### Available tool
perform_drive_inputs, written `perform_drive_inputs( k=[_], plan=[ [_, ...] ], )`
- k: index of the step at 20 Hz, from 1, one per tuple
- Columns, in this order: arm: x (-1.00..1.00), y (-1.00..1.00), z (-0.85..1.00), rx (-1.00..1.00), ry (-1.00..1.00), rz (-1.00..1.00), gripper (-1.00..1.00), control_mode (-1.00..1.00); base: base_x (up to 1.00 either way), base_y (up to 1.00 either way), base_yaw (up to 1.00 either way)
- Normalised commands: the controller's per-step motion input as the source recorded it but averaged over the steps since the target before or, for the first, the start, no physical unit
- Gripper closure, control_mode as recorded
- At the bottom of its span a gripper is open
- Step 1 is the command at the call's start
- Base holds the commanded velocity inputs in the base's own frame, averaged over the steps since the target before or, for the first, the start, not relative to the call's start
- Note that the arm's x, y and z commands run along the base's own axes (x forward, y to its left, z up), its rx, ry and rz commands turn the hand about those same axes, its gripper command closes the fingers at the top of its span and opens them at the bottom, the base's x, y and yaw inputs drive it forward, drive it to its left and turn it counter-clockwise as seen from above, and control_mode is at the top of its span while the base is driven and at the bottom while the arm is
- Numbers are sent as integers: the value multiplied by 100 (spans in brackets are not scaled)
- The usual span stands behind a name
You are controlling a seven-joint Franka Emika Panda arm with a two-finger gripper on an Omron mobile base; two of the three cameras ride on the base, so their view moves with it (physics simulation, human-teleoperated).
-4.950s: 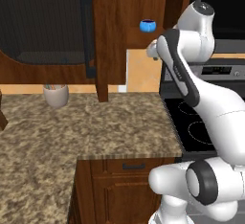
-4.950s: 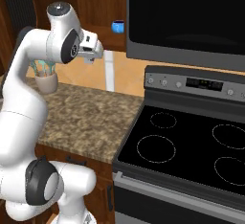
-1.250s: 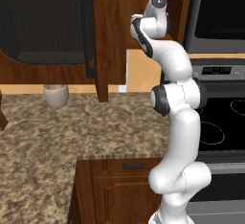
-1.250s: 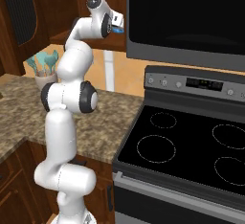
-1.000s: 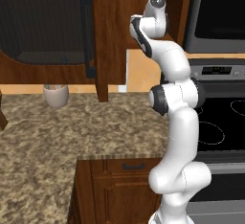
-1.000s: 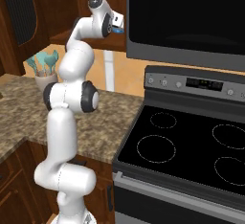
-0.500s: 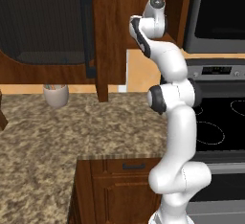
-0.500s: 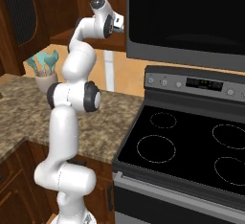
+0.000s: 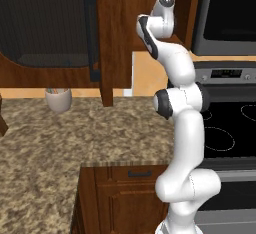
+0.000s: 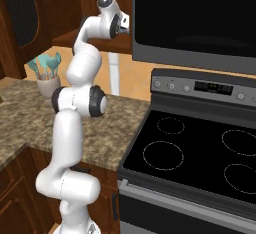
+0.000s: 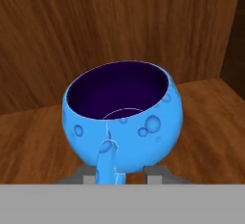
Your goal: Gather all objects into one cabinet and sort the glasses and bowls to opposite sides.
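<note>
Inside the cabinet, the pincer has drawn together onto the blue cup's handle since a second ago.

Even flat rendered light, soft shadows, slightly blurry

Stands tall beside the stove, reaching up into the cabinet; crock rests on the speckled counter below the dark door.
</note>
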Motion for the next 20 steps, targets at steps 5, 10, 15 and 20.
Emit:
perform_drive_inputs(
  k=[5,10,15,20],
  plan=[
    [0,-5,0,1,0,0,100,-100,0,0,0],
    [-50,0,0,4,0,0,100,-100,0,0,0],
    [-100,0,0,7,-5,0,100,-100,0,0,0],
    [-100,0,-4,7,-11,0,100,-100,0,0,0]
  ],
)
